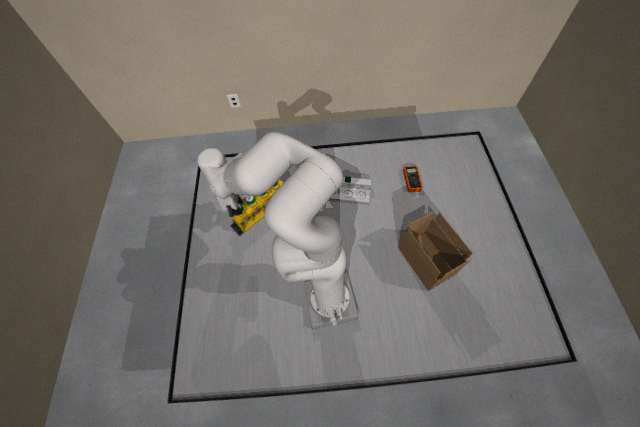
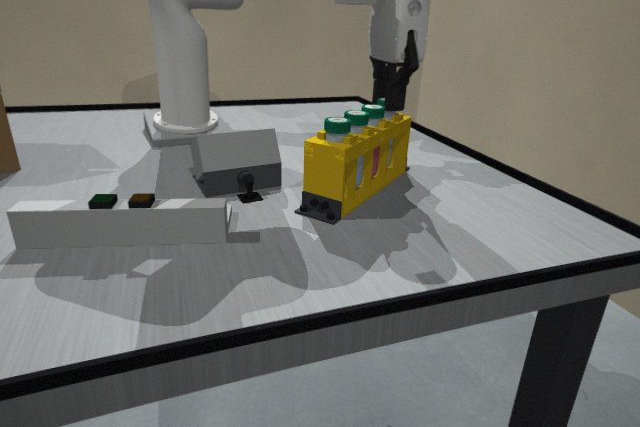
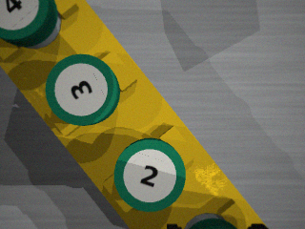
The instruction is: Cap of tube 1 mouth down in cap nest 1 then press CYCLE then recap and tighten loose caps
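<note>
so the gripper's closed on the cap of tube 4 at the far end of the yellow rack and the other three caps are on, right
Not tube 4. The gripper is shut on the cap of tube 1. The wrist view shows caps 2, 3 and 4 running away from it along the yellow rack, all three on their tubes.
</note>
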Tool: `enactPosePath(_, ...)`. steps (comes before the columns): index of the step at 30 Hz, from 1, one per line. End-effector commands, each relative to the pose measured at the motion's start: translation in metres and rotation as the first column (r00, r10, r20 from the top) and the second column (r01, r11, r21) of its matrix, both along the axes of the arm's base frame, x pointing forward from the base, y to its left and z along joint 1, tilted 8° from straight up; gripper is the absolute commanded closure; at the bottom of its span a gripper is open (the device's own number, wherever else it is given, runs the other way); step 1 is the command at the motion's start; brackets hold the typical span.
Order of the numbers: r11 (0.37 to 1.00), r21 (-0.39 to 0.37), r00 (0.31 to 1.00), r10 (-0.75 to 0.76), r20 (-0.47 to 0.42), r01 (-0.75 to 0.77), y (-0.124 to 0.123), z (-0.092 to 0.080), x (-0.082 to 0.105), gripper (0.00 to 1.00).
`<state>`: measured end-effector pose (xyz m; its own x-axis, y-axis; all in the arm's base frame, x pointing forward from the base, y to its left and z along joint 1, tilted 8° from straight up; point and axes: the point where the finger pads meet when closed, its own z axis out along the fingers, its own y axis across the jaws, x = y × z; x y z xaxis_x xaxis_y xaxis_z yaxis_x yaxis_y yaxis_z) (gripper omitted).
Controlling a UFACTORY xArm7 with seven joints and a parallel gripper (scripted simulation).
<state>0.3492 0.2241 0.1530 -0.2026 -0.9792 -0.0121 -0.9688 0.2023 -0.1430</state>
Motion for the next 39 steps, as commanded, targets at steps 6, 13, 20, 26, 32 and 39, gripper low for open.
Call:
enactPosePath(6, 0.886, -0.059, 0.888, 0.459, -0.02, -0.459, 0.0006, 0.0012, 0.0006, 1.0)
enactPosePath(13, 0.742, -0.087, 0.747, 0.664, -0.043, -0.664, 0.0006, 0.0013, 0.0007, 1.0)
enactPosePath(20, 0.478, -0.115, 0.488, 0.869, -0.083, -0.871, 0.0006, 0.0015, 0.0006, 1.0)
enactPosePath(26, 0.221, -0.127, 0.237, 0.964, -0.122, -0.967, 0.0006, 0.0016, 0.0006, 1.0)
enactPosePath(32, 0.115, -0.127, 0.133, 0.982, -0.135, -0.985, 0.0006, 0.0016, 0.0006, 1.0)
enactPosePath(39, 0.115, -0.127, 0.133, 0.982, -0.135, -0.985, 0.0006, 0.0016, 0.0006, 0.54)
